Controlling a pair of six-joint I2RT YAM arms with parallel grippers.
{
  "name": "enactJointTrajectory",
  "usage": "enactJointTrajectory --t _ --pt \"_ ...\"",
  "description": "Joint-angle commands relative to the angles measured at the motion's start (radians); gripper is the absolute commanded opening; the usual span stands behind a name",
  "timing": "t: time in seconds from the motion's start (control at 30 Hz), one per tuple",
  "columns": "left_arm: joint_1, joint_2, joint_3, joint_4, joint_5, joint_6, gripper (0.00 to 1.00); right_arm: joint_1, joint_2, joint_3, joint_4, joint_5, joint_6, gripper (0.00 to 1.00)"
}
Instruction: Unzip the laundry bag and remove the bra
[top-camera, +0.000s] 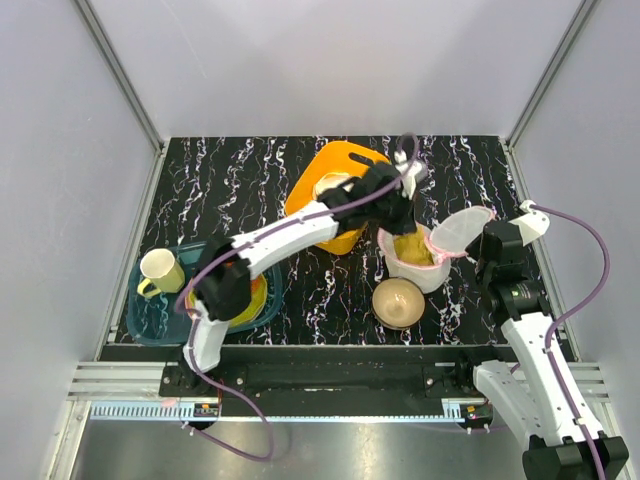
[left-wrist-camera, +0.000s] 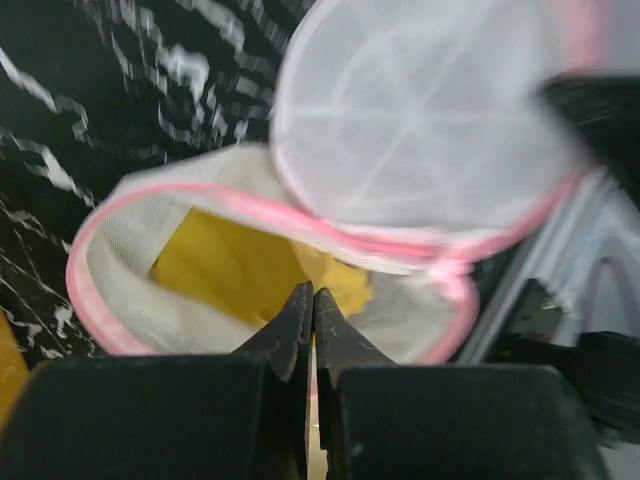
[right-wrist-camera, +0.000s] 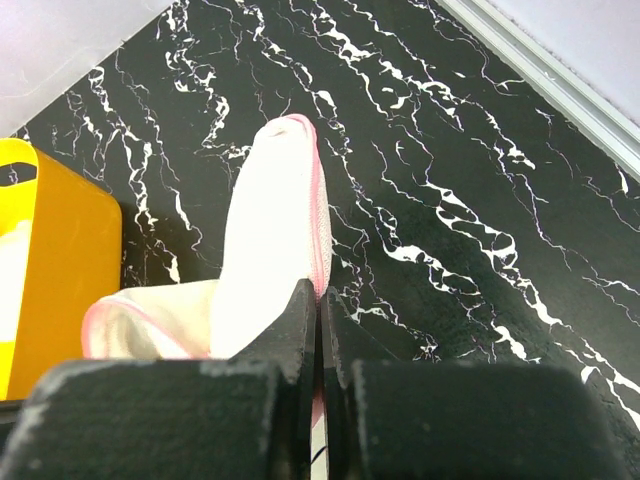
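So the small white mesh laundry bag with the pink zipper trim (top-camera: 425, 275) was found sitting right of centre on the black, white-veined marble-look desk (top-camera: 230, 190). It was already unzipped, with its round mesh lid flap (top-camera: 462, 228) lifted up and tipped toward the right. The soft mustard-yellow bra (left-wrist-camera: 225, 270) was seen down inside the bag, bunched at the bottom, and it looked kinda yellowish in the left wrist view.

The left arm (top-camera: 290, 232) was stretched across from the left side. The left jaws were poked into the mouth of the bag, pressed together with basically no gap, tips right at the bra fabric. Whether any cloth was actually pinched couldn't be told.

The right arm (top-camera: 500, 260) was parked just right of the bag. The right jaws were clamped tight on the pink-trimmed edge of the flap, which was held up that way.

An orange plastic basket (top-camera: 340, 165) was spotted just behind the bag and a round tan bowl (top-camera: 398, 300) just in front of it. Way over on the left, a pale yellow mug (top-camera: 160, 270) was sat in a teal tray (top-camera: 150, 315)
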Motion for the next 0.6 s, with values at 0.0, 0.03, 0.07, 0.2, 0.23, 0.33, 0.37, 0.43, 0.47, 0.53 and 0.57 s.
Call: enactJointTrajectory --t 0.0,0.03,0.07,0.2,0.23,0.33,0.37,0.43,0.47,0.53,0.57 --pt "0.037 -0.213 0.02 0.091 0.093 -0.052 0.0 -0.002 0.015 0.021 0.012 0.014 0.009 0.0" --pt "0.041 -0.227 0.018 0.098 0.107 -0.058 0.0 -0.002 0.027 0.021 0.012 0.014 0.012 0.0" --pt "0.047 -0.244 0.015 0.106 0.122 -0.07 0.0 -0.003 0.035 0.019 0.014 0.014 0.02 0.0" --pt "0.092 -0.307 0.026 0.14 0.193 -0.103 0.0 -0.005 0.058 0.006 0.025 -0.005 0.039 0.0" --pt "0.104 -0.331 0.035 0.138 0.199 -0.11 0.0 -0.003 0.061 0.006 0.025 -0.006 0.042 0.0" --pt "0.147 -0.37 0.083 0.132 0.197 -0.104 0.0 -0.005 0.058 0.001 0.026 -0.008 0.043 0.0" --pt "0.158 -0.377 0.119 0.122 0.185 -0.094 0.0 -0.005 0.056 0.001 0.026 -0.008 0.043 0.0" --pt "0.187 -0.393 0.153 0.092 0.138 -0.075 0.0 -0.005 0.049 -0.001 0.026 -0.006 0.046 0.0" --pt "0.199 -0.405 0.175 0.091 0.138 -0.07 0.0 -0.005 0.049 -0.001 0.026 -0.012 0.046 0.0" --pt "0.231 -0.404 0.265 0.053 0.112 -0.051 0.0 -0.008 0.05 0.002 0.025 -0.017 0.048 0.0" --pt "0.242 -0.404 0.291 0.04 0.101 -0.047 0.0 -0.006 0.049 0.005 0.023 -0.017 0.049 0.0"
